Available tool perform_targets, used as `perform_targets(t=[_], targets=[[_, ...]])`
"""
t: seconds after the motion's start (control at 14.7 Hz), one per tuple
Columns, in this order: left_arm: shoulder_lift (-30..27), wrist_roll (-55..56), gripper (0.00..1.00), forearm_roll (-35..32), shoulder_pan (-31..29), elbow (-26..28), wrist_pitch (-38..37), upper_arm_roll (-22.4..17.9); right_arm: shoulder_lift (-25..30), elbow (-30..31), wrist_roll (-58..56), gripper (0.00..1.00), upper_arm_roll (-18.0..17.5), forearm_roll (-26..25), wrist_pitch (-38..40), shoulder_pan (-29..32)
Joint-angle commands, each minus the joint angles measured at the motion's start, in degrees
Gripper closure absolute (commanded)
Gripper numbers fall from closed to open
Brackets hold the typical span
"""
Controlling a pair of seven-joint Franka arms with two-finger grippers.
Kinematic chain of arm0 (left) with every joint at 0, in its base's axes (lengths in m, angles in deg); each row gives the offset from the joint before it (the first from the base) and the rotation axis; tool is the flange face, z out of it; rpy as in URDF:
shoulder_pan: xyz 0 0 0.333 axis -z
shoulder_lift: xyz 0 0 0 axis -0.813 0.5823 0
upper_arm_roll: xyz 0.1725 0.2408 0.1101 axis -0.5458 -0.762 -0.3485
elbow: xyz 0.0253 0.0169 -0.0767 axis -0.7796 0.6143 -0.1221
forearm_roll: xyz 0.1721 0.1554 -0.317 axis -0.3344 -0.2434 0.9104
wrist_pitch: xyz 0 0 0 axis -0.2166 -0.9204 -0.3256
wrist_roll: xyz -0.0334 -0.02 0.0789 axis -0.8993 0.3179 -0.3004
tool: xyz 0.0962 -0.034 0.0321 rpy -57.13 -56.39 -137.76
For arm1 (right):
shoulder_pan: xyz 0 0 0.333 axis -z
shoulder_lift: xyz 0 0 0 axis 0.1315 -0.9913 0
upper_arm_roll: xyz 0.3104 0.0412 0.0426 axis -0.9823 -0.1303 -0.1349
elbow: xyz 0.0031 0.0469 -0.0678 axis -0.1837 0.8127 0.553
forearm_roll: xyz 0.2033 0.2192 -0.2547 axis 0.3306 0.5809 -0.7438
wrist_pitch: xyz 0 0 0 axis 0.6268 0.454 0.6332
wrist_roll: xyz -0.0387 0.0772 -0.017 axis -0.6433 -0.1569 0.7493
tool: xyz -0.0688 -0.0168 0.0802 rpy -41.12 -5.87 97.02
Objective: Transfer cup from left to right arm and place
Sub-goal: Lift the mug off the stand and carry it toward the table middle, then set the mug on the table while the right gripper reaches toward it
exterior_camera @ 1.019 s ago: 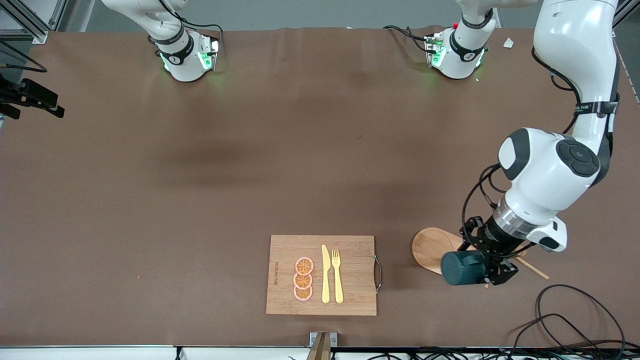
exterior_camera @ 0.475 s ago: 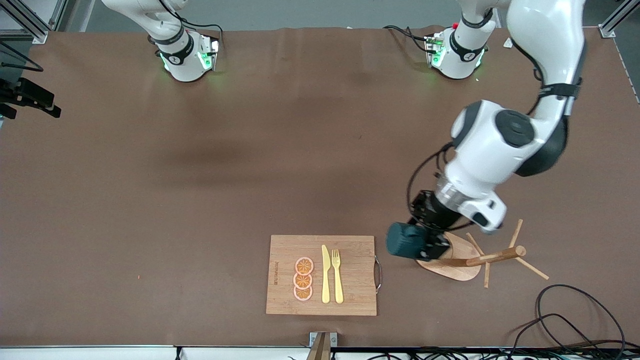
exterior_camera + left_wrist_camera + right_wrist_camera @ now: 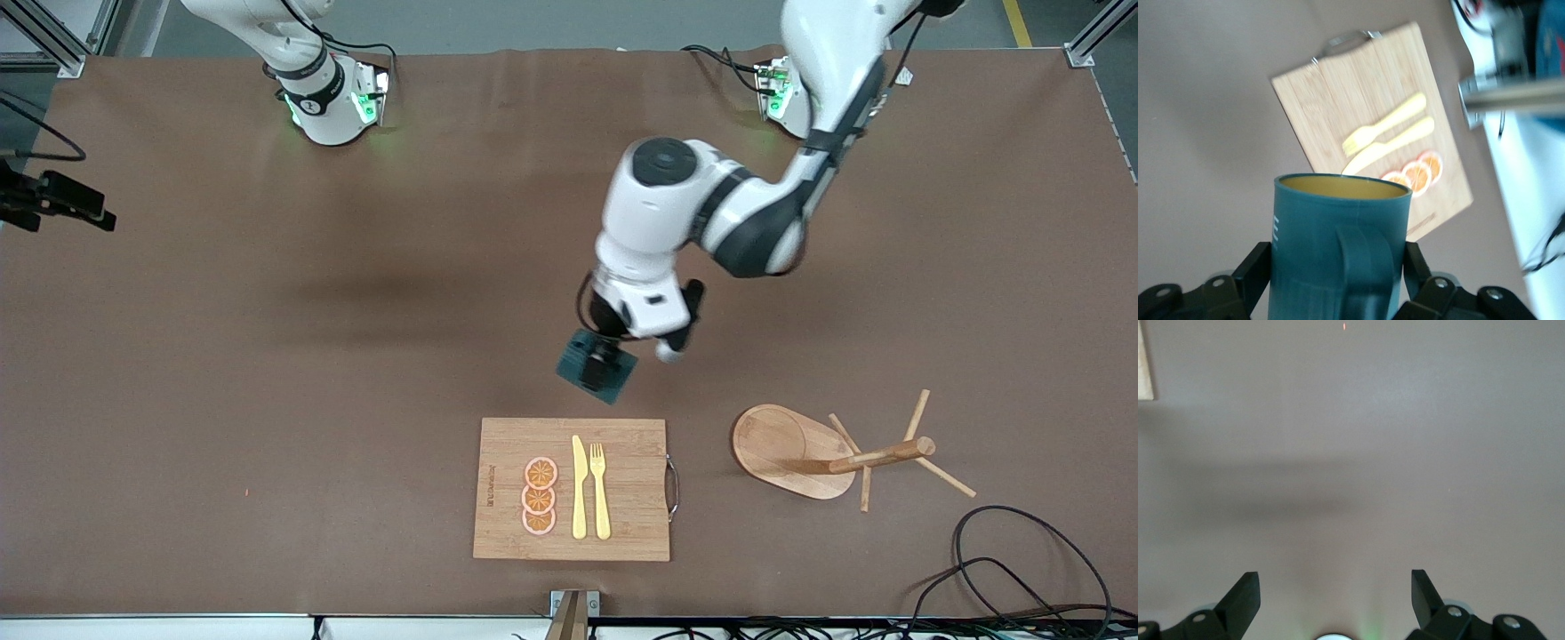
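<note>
My left gripper [image 3: 597, 363] is shut on the dark teal cup [image 3: 594, 366] and holds it in the air over bare table, just past the cutting board's edge toward the robots' bases. In the left wrist view the cup [image 3: 1338, 247] fills the space between the two black fingers [image 3: 1257, 267], handle toward the camera, tan-yellow inside showing at its rim. My right gripper [image 3: 1335, 587] is open and empty, high over bare table near its own base; it shows at the far left edge of the front view.
A wooden cutting board [image 3: 498, 444] with a yellow knife [image 3: 579, 489], a fork [image 3: 600, 489] and orange slices [image 3: 539, 496] lies near the front edge. A wooden mug stand [image 3: 782, 440] lies toward the left arm's end. Cables [image 3: 1005, 551] lie at that corner.
My left arm has carried the cup away from the wooden stand, toward the table's middle and toward the bases. The stand now shows whole.
</note>
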Motion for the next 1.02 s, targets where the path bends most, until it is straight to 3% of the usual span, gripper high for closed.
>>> perform_targets(t=[0.0,0.27,0.48,0.61,0.95], targets=[[6.4,0.1,0.49,-9.1,8.7,-5.4,-0.7,-4.1,-3.5,-0.8,0.2,0.0,-0.5,0.9,-3.0,3.5],[13.0,-0.1,0.49,-15.6,24.4,-8.2,-0.5,-17.6,-7.3,-0.8,-2.0,0.0,-0.4,0.5,-4.9,5.5],[16.8,0.0,0.49,-20.9,33.8,-8.6,-0.6,-25.2,-8.2,-0.2,-5.1,0.0,-0.5,0.8,-6.3,7.3],[18.4,0.4,0.5,-25.4,37.0,-8.5,-0.8,-27.1,-8.8,0.3,-4.6,0.0,-0.6,1.0,-6.8,6.8],[22.9,6.1,0.51,-43.5,41.8,-8.4,-6.7,-27.3,-12.2,0.4,-4.4,0.0,-0.7,5.7,-8.8,5.2]])
